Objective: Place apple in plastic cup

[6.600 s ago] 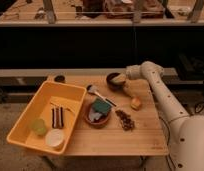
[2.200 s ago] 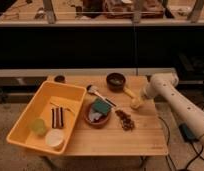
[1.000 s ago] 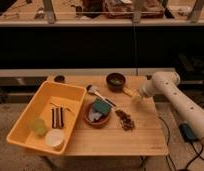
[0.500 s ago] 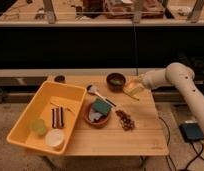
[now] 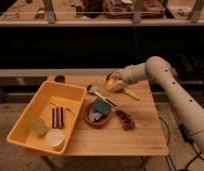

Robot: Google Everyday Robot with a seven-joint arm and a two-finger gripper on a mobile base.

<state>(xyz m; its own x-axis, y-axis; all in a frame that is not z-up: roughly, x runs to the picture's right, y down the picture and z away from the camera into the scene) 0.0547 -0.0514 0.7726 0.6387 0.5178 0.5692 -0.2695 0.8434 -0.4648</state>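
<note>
My gripper reaches in from the right at the end of the white arm and hangs above the back middle of the wooden table. It is shut on the apple, a small orange-yellow fruit held clear of the table top. The plastic cup, short and pale yellow-green, stands in the near left part of the yellow bin, far to the left of and nearer than the gripper. The dark bowl that stood at the back is hidden behind the gripper.
A white round cup and a dark bar also lie in the bin. A brown bowl with a green sponge, a spoon, an elongated yellow piece and a dark clump sit mid-table. A dark round object is at back left.
The gripper closed on the apple at the right of the table, lifted it and carried it left toward the back middle. The arm has swung left with it.
</note>
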